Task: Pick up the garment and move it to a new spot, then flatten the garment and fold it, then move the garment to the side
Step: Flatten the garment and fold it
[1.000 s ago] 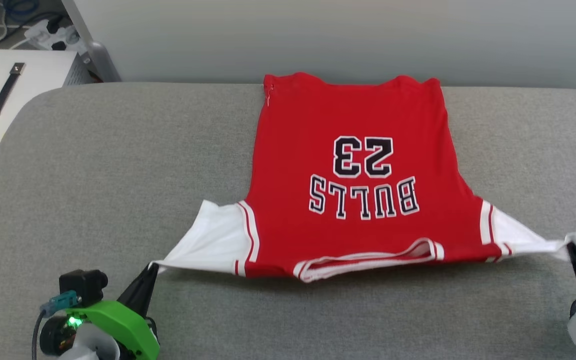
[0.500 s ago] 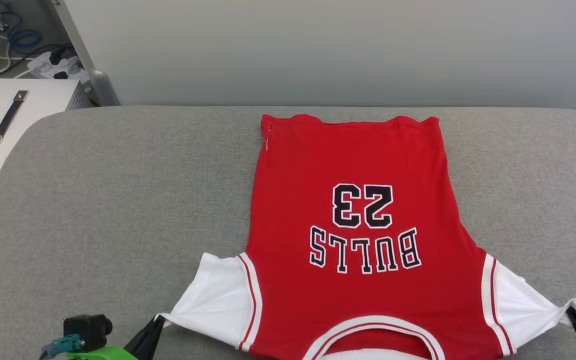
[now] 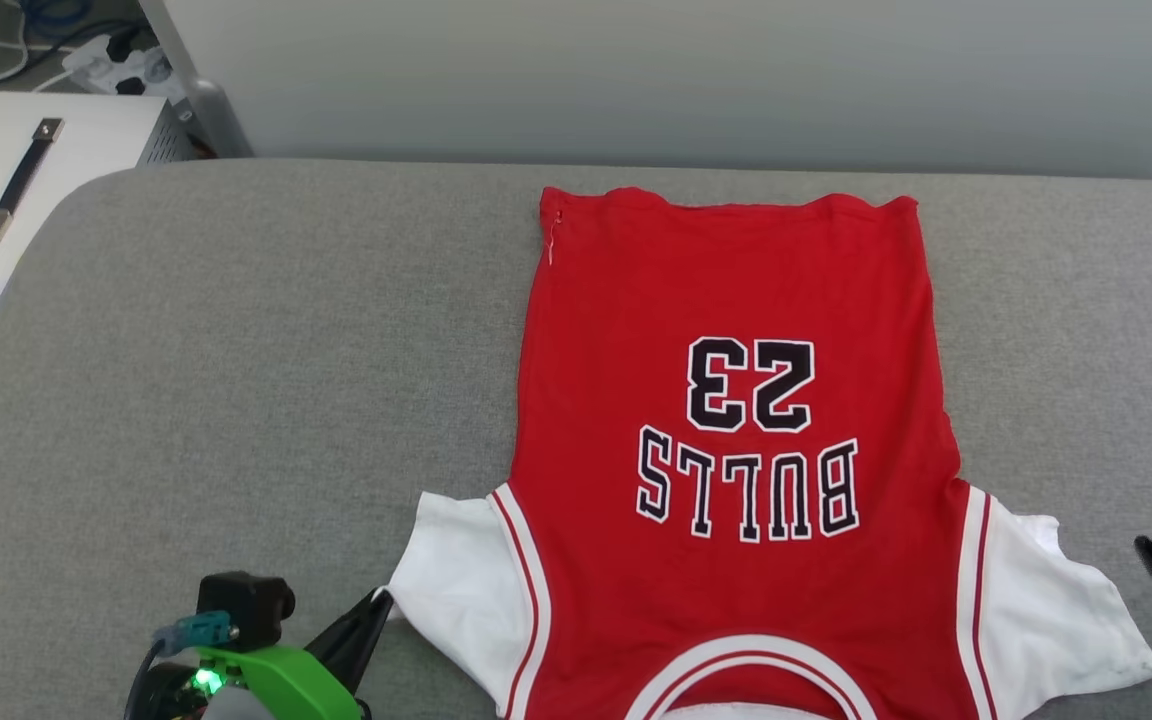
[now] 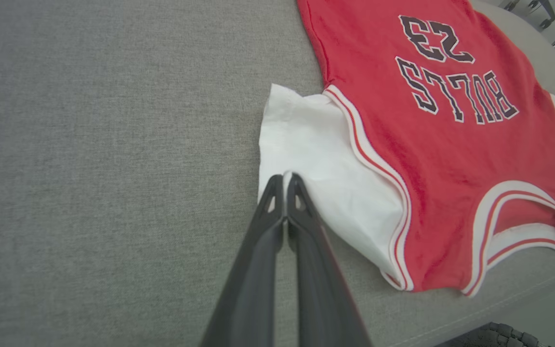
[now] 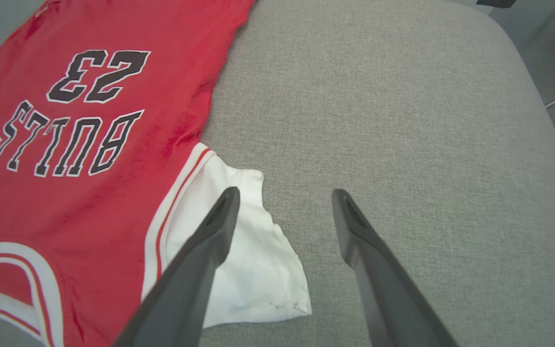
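Garment [image 3: 736,400] flat, sleeve corner between left gripper [image 4: 284,177] tips, right gripper [image 5: 286,193] beside.

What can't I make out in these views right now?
Head view: the collar of the red jersey T-shirt with white short sleeves is partly cut off by the bottom edge.
Left wrist view: the shut left pincer hides how much sleeve it pinches.
Right wrist view: a finger of the open right pincer covers part of the other sleeve.

The head camera is looking down across the grey fabric-covered surface [image 3: 236,380]. Both wrist cameras are looking from nearer, each sharing the red white-sleeved jersey T-shirt [image 4: 441,144].
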You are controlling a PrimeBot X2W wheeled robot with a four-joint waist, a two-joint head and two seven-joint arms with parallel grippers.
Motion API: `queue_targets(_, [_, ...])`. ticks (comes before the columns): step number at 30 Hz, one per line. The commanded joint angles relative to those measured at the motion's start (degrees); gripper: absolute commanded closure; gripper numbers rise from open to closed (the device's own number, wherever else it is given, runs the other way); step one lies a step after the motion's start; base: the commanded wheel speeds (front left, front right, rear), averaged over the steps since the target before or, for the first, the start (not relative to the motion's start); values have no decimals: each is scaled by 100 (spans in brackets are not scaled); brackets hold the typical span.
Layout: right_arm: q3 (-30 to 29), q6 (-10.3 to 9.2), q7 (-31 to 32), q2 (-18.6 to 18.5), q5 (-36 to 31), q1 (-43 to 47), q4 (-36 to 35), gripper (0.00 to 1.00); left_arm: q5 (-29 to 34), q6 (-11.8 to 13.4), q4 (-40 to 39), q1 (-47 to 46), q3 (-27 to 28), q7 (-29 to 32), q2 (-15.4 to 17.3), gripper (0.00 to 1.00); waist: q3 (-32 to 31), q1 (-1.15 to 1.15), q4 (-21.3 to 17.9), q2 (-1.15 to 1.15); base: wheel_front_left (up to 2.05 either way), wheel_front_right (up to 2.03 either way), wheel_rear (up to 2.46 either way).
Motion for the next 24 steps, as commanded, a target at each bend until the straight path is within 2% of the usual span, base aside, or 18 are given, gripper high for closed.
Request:
queue_targets(1, [-67, -10, 296, -76, 93, -242, -193, 0, 42, 67, -170, -126, -18, 132, 44, 100, 282, 1, 138, 0, 0, 0, 0])
queue_targets(4, [-290, -10, 1089, -92, 302, -688, -396, 0, 28, 210, -538, -178, -93, 540, 123, 100, 598, 1, 261, 0, 0, 0, 0])
queue_targets(7, [-452, -10, 2165, -104, 384, -1309, -449, 0, 115, 394, -895, -305, -195, 970, 210, 100, 1018, 1, 457, 0, 0, 0, 0])
queue_targets(10, [-554, -10, 3005, -11, 536, -2095, -428, 0, 130, 481, -1232, -444, -228, 1165, 190, 100, 1414, 1, 649, 0, 0, 0, 0])
queue_targets(15, [-681, -10, 4272, 118, 240, -3527, -59, 0, 376, 616, -1632, -713, -299, 1341, 215, 100, 2039, 1, 1001, 0, 0, 0, 0])
queue_targets(20, [-597, -10, 5110, 293, -303, -4926, 439, 0, 480, 656, -1977, -926, -381, 1411, 111, 100, 2518, 1, 1320, 0, 0, 0, 0])
queue_targets(24, [-581, -10, 5371, 319, -863, -5766, 936, 0, 562, 641, -2078, -1127, -423, 1378, 1, 100, 2779, 1, 1595, 0, 0, 0, 0])
